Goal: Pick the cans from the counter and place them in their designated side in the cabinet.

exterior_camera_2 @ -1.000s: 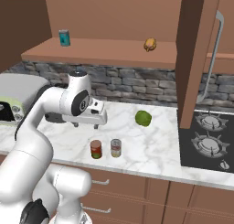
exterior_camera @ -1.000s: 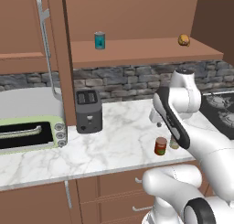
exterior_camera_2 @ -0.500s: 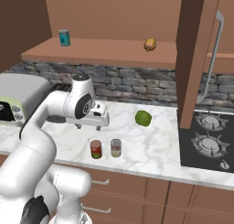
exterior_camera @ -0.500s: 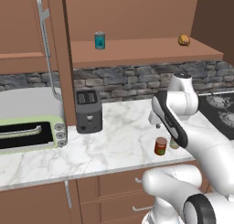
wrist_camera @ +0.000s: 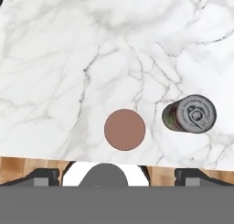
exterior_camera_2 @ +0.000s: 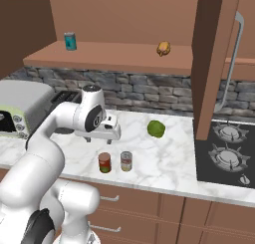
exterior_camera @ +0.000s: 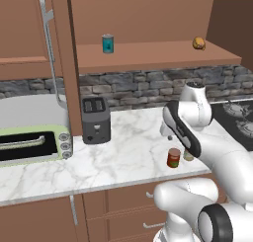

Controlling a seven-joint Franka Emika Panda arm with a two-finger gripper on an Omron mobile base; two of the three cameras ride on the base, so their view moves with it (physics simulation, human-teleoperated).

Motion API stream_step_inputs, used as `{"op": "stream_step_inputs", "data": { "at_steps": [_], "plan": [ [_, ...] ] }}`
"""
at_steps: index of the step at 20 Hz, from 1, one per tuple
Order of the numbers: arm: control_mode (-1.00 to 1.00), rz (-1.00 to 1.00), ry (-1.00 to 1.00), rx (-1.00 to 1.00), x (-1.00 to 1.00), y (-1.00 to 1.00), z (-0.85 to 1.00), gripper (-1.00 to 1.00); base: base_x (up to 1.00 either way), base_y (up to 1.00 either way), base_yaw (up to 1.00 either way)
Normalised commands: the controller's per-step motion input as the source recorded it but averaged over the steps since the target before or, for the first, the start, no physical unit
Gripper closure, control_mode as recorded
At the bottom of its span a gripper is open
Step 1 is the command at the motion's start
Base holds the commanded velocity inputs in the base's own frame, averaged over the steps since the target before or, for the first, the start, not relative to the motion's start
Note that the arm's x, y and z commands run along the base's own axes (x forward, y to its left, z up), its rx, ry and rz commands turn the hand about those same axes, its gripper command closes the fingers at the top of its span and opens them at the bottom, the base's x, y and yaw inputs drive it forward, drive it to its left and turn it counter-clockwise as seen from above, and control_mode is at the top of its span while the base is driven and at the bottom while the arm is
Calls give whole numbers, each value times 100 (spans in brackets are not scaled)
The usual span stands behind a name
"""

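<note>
On the white marble counter [exterior_camera: 123, 157], near its front edge, stand two cans side by side: a red can [exterior_camera: 173, 157] [exterior_camera_2: 104, 162] and a cream-yellow can [exterior_camera_2: 126, 161] with a silvery lid [wrist_camera: 192, 114]. My arm half hides the cream one in the left base view. My gripper [exterior_camera_2: 103, 138] [exterior_camera: 169, 135] hangs open just above and behind them, pointing down. In the hand view the red can's round top [wrist_camera: 124, 130] lies just ahead of the open gripper [wrist_camera: 118, 176]. A teal-blue can [exterior_camera: 107, 43] [exterior_camera_2: 70, 41] stands on the cabinet shelf [exterior_camera: 148, 56].
A small orange-brown food item [exterior_camera_2: 163, 49] sits on the shelf's other half. The open cabinet door [exterior_camera_2: 219, 63] with its silver handle hangs over the stove [exterior_camera_2: 229, 148]. On the counter are a green fruit [exterior_camera_2: 156, 129], a black toaster [exterior_camera: 95, 120] and a toaster oven [exterior_camera: 29, 142].
The hand has come down a little and drifted toward the two cans. The jaws stay wide open and the cans have not moved.
</note>
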Motion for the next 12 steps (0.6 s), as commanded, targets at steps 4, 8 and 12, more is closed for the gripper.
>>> {"op": "stream_step_inputs", "data": {
  "at_steps": [4, 8, 12],
  "plan": [
    [-100, 0, 1, 0, 0, -1, -24, -100, 0, 0, 0],
    [-100, 0, 1, 0, 0, -3, -23, -100, 0, 0, 0],
    [-100, 0, 1, 0, 0, -3, -21, -100, 0, 0, 0]
  ]
}}
